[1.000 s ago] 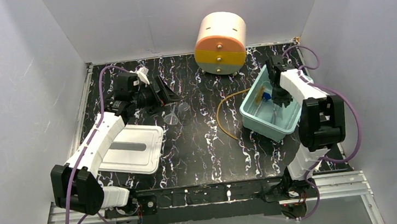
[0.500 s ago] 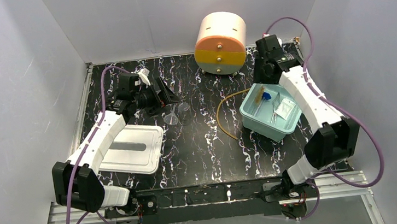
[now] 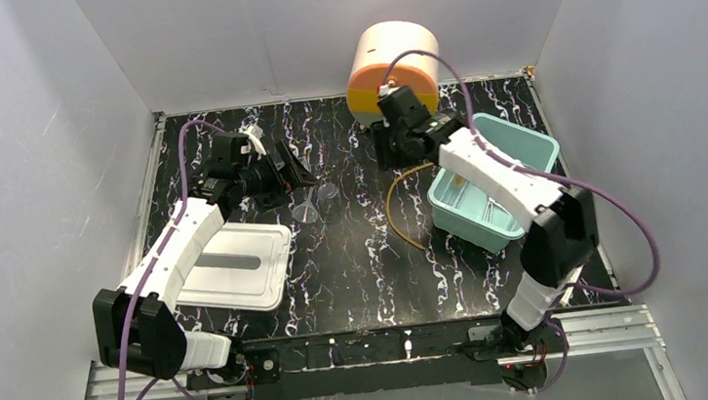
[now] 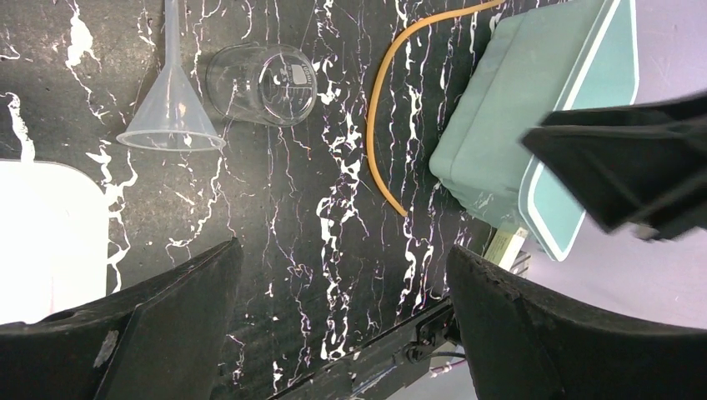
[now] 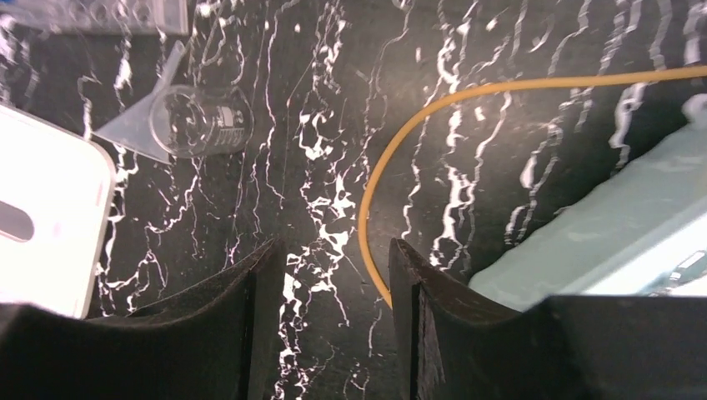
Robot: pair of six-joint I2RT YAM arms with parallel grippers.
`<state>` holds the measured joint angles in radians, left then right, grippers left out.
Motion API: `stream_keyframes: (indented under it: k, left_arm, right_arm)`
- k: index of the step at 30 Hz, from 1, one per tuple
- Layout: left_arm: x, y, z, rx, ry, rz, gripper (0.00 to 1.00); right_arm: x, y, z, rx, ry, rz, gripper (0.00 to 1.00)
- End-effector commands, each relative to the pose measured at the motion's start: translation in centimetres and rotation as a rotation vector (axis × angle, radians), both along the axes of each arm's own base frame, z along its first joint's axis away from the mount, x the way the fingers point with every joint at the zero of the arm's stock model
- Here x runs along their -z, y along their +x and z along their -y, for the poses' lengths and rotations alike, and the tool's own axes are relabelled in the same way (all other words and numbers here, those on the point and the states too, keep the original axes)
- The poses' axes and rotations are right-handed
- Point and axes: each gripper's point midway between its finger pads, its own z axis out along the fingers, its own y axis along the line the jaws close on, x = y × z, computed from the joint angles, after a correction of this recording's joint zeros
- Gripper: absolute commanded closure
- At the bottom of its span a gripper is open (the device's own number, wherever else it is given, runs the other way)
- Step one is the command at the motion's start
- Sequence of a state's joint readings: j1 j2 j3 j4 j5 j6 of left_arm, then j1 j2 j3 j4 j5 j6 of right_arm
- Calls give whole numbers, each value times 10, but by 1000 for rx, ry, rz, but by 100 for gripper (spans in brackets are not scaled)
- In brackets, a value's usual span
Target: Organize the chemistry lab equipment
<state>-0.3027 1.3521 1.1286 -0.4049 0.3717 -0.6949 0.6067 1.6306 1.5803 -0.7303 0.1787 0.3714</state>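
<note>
- Top view: the tan rubber tubing [image 3: 388, 208] lies on the black marbled table [image 3: 358, 278] in an open C. Its long run goes from near the front toward the back, and its upper end bends right toward the teal bin [image 3: 525, 149].
- The clear plastic funnel [image 3: 306, 210] and a small glass beaker [image 3: 327, 195] sit side by side left of the tubing, well apart from it. Bare table lies between them.
- The right gripper [image 3: 389, 149] hangs over the tubing's far bend, just before the cream-and-orange drawer unit [image 3: 394, 64]. The left gripper [image 3: 294, 168] is behind the funnel. A flat white lid [image 3: 239, 265] lies near the left arm.
- Left wrist view: the left gripper [image 4: 343, 250] is spread wide and holds nothing. The funnel [image 4: 171, 100] is smooth, see-through and conical, with its thin stem pointing to the frame top. The beaker [image 4: 263, 83] touches its flank.
- The tubing [image 4: 369, 133] curves down beside the bin's rounded wall [image 4: 492, 142], and its free end stops short of it.
- Right wrist view: the right gripper [image 5: 335, 246] is parted and empty. The tubing [image 5: 364, 204] sweeps in from the right, and its lower end runs down beside the right-hand finger.
- A clear grid tube rack [image 5: 100, 12] shows at the top left edge.
</note>
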Motion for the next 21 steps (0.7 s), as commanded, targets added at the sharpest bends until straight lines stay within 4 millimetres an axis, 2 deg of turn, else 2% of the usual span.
stream_keyframes:
  k: [1,6,9,14,17,21]
  left_arm:
    - [-18,2,-2,-3,3,41,9]
    - [-19,4,-3,-2,11,40,9]
    - [-18,4,-1,1,7,33,9]
    - [-16,3,-2,4,7,28,9]
    - [-15,3,-1,4,7,25,9]
    - [-18,2,-1,6,3,30,9]
  right_arm:
    - [28,8,-26,8,7,-40,43]
    - [82,10,-22,142,-70,-101,43]
    - [105,14,-18,183,-102,-113,45]
    - [130,22,-23,192,-110,-115,52]
    - [145,25,-25,197,-115,-116,52]
    - [158,29,-15,273,-173,-141,53]
